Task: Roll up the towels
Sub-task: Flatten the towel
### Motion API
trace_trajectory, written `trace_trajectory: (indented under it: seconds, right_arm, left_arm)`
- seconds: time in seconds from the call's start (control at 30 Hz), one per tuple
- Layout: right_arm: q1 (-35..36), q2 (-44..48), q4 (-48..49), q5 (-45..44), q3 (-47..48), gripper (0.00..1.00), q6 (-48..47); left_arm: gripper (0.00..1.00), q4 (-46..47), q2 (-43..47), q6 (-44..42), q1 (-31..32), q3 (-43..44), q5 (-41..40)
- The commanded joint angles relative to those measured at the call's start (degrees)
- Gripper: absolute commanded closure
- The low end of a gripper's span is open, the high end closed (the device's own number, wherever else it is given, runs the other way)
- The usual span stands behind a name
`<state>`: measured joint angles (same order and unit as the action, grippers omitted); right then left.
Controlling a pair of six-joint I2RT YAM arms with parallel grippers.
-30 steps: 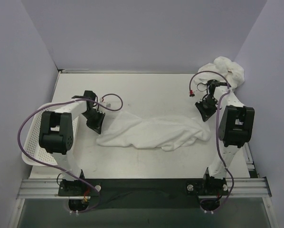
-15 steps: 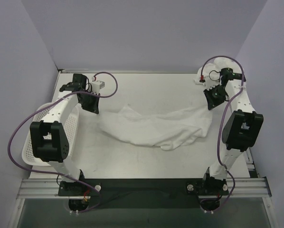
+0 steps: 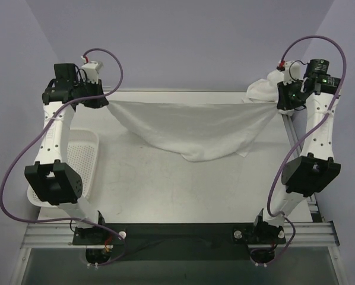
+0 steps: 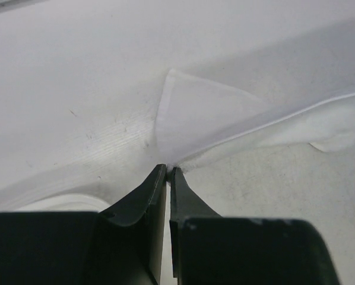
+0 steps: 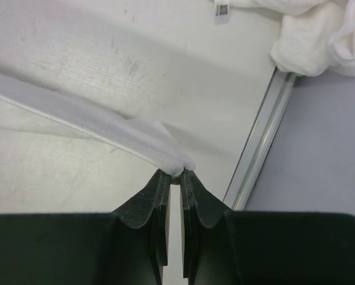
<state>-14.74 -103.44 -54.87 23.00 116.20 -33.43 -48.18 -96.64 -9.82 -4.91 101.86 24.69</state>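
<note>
You've got the towel (image 3: 192,127) pinched at both top corners. Your left claw (image 3: 102,102) is closed down tight on the left corner, and your right claw (image 3: 281,102) is clamped onto the right one. Both sit high over the far edge of the table (image 3: 165,190).

The top hem runs pretty much straight and taut between them, and the rest of the soft white terry sags in a loose curve, lowest right of centre.

In the left wrist view the black tapered fingers (image 4: 151,190) are nearly touching, with just a thin bit of hem between them and a flat triangular flap of fabric sticking out past the tips. On the right wrist view the fluffy rolled edge bunches up right at the fingertips (image 5: 159,190).

The second towel (image 3: 262,90) is a crumpled lump at the far right corner, with a small printed tag (image 5: 222,10) showing. The white perforated plastic basket (image 3: 82,157) sits on the left side of the table.
</note>
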Motion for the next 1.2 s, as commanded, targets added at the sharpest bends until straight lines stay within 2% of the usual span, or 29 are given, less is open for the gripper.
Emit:
trace_trajectory:
  seconds: [0.0, 0.13, 0.17, 0.4, 0.53, 0.63, 0.77, 0.87, 0.93, 1.03, 1.17]
  right_arm:
    - [-1.7, 4.9, -2.2, 1.3, 3.5, 1.0, 4.2]
    - [-3.6, 11.7, -2.1, 3.3, 0.0, 1.0, 4.9]
    - [-4.1, 13.2, -2.0, 3.8, -1.2, 1.0, 4.9]
    - [-10.6, 28.2, -2.2, 8.5, -14.9, 1.0, 3.3]
    - [-14.8, 37.4, -2.1, 10.1, -20.8, 1.0, 1.0]
    - [-15.2, 39.9, -1.9, 9.1, -22.2, 1.0, -1.2]
    - [-15.1, 35.0, -0.6, 8.0, -19.0, 1.0, -0.2]
    - [-13.0, 27.9, -0.5, 7.1, -16.1, 1.0, 1.1]
    - [-7.6, 23.5, -0.1, 3.7, -16.1, 1.0, 1.3]
    - [-2.4, 17.1, 2.4, 1.6, -17.5, 1.0, 3.7]
    - [1.0, 7.0, 7.5, -2.5, -18.2, 1.0, 6.5]
  left_arm:
    - [1.0, 1.3, 3.5, 0.7, -0.5, 4.0, 2.5]
    - [1.0, 2.2, 9.3, 1.4, -1.7, 0.2, 3.8]
    - [1.0, 2.7, 12.8, 1.5, -1.9, -3.0, 4.1]
    - [1.0, 1.5, 27.5, 2.2, -5.0, -13.6, 6.9]
    - [1.0, -0.1, 34.2, 1.4, -5.9, -15.1, 7.2]
    - [1.0, -1.1, 37.1, 1.5, -5.9, -13.7, 7.2]
    - [1.0, -3.7, 33.5, 0.9, -5.8, -11.0, 7.4]
    - [1.0, -3.7, 29.1, 0.7, -5.6, -11.6, 9.2]
    - [1.0, -1.2, 26.3, 1.5, -3.6, -13.6, 7.8]
    - [1.0, 6.4, 21.5, 2.9, -0.6, -17.0, 1.2]
    - [1.0, 12.6, 13.5, 3.4, 3.2, -18.7, -3.3]
